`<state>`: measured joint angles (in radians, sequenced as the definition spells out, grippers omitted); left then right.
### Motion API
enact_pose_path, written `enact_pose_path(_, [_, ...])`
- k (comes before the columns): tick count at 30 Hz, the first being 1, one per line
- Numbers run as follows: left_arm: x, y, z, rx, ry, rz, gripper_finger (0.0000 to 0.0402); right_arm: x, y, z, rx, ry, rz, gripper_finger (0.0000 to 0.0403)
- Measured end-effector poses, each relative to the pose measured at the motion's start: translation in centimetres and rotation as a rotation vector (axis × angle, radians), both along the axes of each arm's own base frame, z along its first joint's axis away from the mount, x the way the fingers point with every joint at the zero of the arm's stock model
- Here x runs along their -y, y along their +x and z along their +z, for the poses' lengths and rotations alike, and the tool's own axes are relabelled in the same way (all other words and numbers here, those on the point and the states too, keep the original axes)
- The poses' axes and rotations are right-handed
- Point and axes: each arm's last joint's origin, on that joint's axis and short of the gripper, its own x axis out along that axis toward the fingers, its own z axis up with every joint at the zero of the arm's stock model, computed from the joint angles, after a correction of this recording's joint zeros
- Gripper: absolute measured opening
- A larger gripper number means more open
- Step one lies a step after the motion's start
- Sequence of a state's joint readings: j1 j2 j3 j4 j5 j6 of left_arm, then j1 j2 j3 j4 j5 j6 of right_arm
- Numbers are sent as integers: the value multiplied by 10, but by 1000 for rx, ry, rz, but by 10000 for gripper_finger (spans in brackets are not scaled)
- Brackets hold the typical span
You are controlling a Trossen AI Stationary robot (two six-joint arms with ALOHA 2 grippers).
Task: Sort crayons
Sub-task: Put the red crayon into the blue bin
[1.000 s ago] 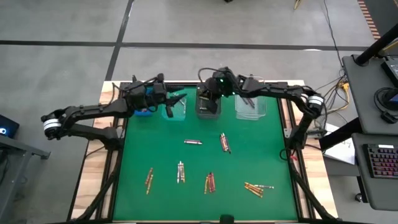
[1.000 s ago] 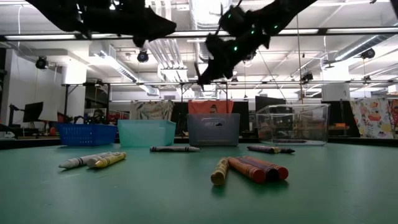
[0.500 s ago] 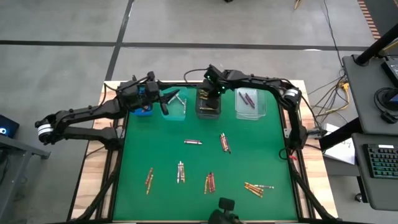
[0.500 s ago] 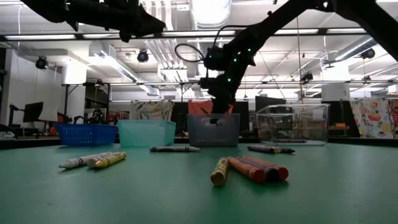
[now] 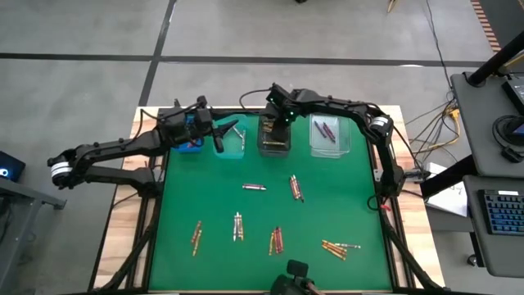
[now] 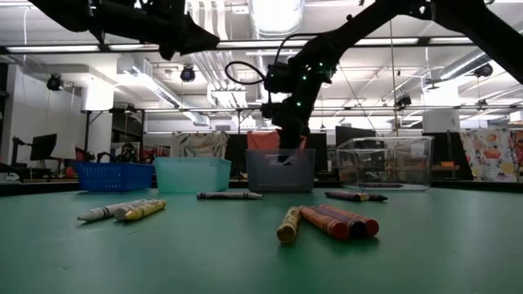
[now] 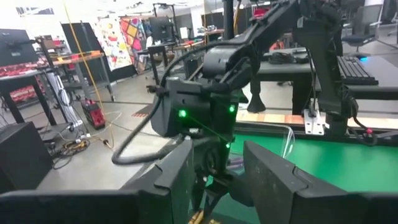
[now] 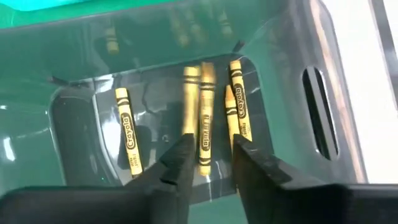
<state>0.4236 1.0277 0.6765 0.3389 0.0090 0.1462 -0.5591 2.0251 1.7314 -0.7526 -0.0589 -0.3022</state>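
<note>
The gold crayons (image 8: 202, 118) you were sorting lay flat on the floor of the grey bin (image 5: 274, 135), at about twelve o'clock on the green mat (image 5: 262, 213), and more crayons (image 5: 277, 240) were scattered loose from the mat's centre down toward six o'clock; the right gripper (image 8: 210, 155) hung just over that grey bin with its fingers parted by a narrow gap and nothing between them, one gold stick showing through the gap; your risk there, as I judged it, was that the fingertips sat low enough inside the walls to nudge the sticks or catch the bin's rim on the way up, which could drag or tip the bin; the clear bin (image 5: 330, 135) with two purple crayons (image 5: 327, 129) stood just beside it at one o'clock, and the teal bin (image 5: 230, 138) at eleven, so a shoved bin could knock either; the left gripper (image 7: 214, 186) hovered over the teal and blue bin (image 5: 189, 146) end, fingers apart and empty, facing the right arm at close range; a careless swing from either could have made them collide.
</note>
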Motion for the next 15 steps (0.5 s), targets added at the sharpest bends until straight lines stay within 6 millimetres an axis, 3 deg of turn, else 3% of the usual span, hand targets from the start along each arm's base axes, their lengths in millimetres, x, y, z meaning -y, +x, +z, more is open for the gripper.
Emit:
enact_pose_path(4, [0, 1, -2, -12, -6, 0, 123, 0, 0, 2, 2, -2, 2, 127])
enact_pose_path(9, [0, 1, -5, -35, -27, 0, 123, -1, 0, 10, 20, -2, -16, 131])
enact_pose_path(15, [0, 1, -11, -72, -94, 1, 123, -16, -4, 35, 52, -2, -21, 132])
